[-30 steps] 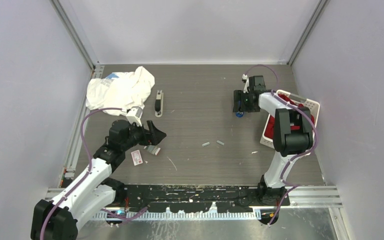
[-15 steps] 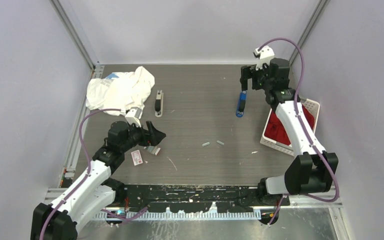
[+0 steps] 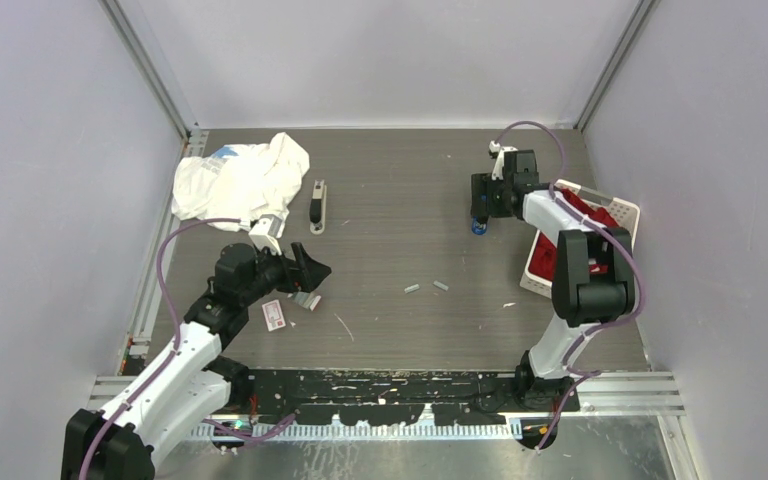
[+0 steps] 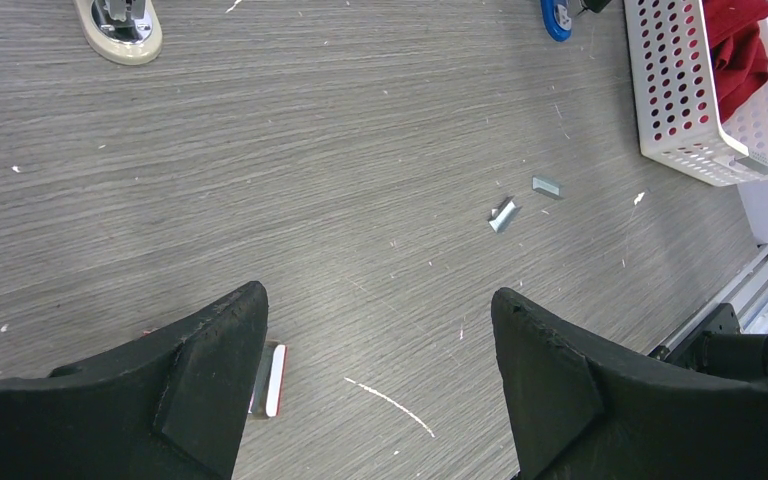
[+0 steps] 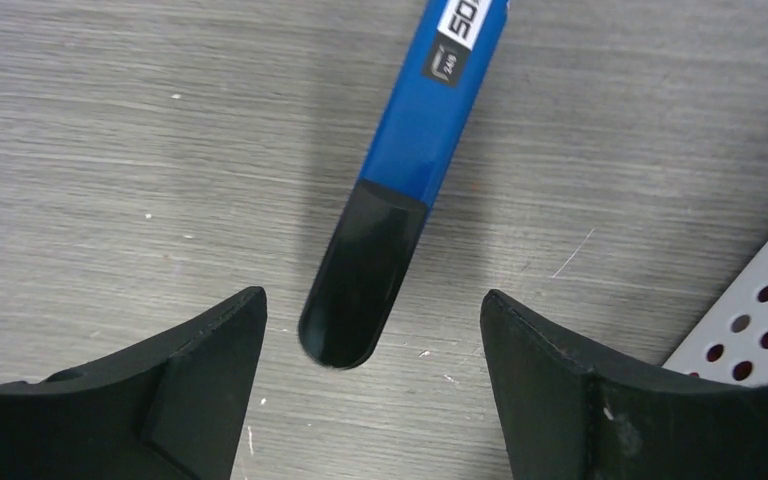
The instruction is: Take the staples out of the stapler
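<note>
Staples [image 4: 503,214], two short silvery strips, lie loose on the table [image 3: 390,170], just toward 5 o'clock from its centre. At 2 o'clock the right claw [image 5: 372,310] hangs spread over the black end of a blue stapler [image 5: 420,140], touching neither side. At 8 o'clock the left claw [image 4: 380,300] is spread and empty, beside a small white-and-red box [image 4: 272,378].
</note>
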